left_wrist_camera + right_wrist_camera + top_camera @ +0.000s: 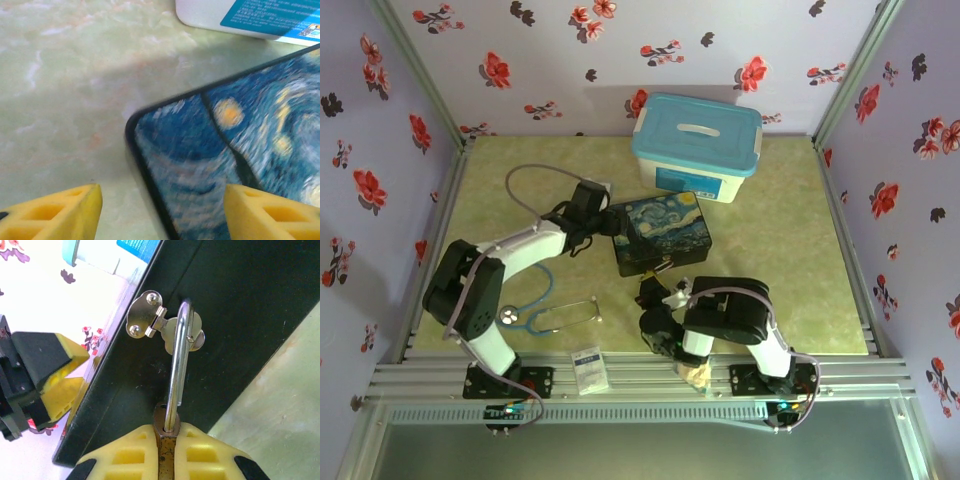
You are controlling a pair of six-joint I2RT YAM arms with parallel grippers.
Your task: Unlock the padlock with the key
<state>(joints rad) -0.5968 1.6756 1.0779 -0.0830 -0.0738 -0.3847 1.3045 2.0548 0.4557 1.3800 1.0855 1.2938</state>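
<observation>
Yellow fingers of the right gripper (167, 435) are pinched tight on the brass body of the padlock (166, 455), bottom middle of its wrist view. I'd guess that's to steady it. The shackle runs up through the silver clasp (150, 315) on the dark tin (235, 300). Meanwhile the left gripper (162, 215) has its fingers spread wide across the tin's corner, not touching it. From above the lock is too tiny to read, but you get the tin mid-frame, below the white-and-blue box (695, 145).

We find the body of the padlock (171, 400) mostly hidden between the fingers of the right gripper (166, 436); at the left wrist, the painted tin (215, 165) is blurred and edge-cropped.
</observation>
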